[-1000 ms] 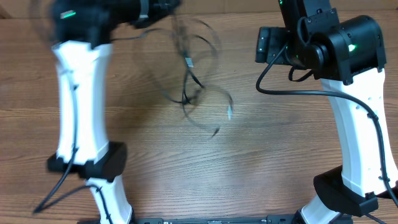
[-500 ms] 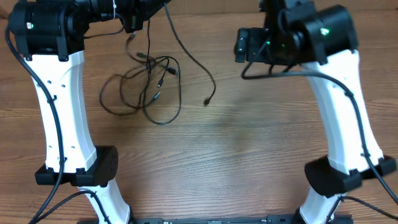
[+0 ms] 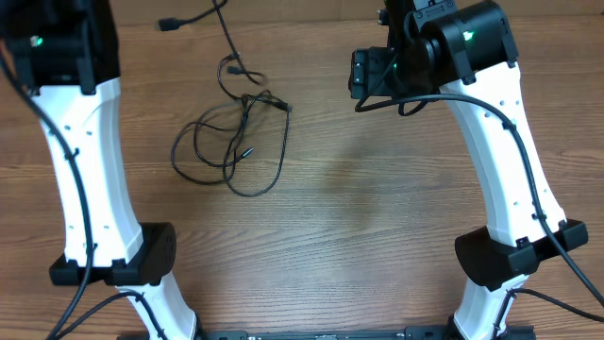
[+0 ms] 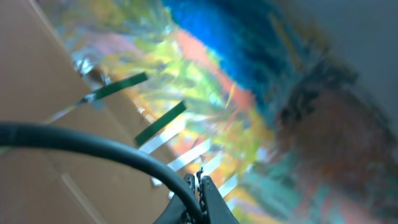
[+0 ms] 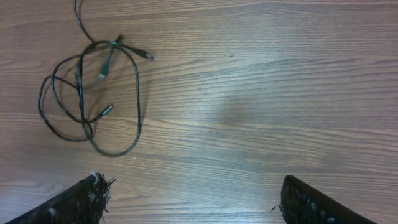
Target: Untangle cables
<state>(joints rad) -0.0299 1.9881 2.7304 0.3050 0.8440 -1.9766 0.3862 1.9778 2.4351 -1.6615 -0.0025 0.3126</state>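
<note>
The cables [image 3: 247, 149] are thin black wires lying in a loose tangle of loops on the wooden table, left of centre. One strand [image 3: 226, 38] rises from the tangle to the top edge, and a plug tip [image 3: 168, 24] hangs near it. The tangle also shows in the right wrist view [image 5: 132, 102] at upper left. My left gripper [image 4: 199, 186] is shut on a black cable strand [image 4: 93, 145] and is lifted, facing a blurred colourful background. My right gripper [image 5: 189, 193] is open and empty above bare table, to the right of the tangle.
The white left arm [image 3: 85, 161] stands on the left and the white right arm [image 3: 500, 142] on the right, with black bases near the front edge. Thicker black cords run along both arms.
The left arm has pulled up and back. The strand that lay out to the right now runs up past the top edge. The tangle has shifted slightly. The right arm has moved left and down a little.
</note>
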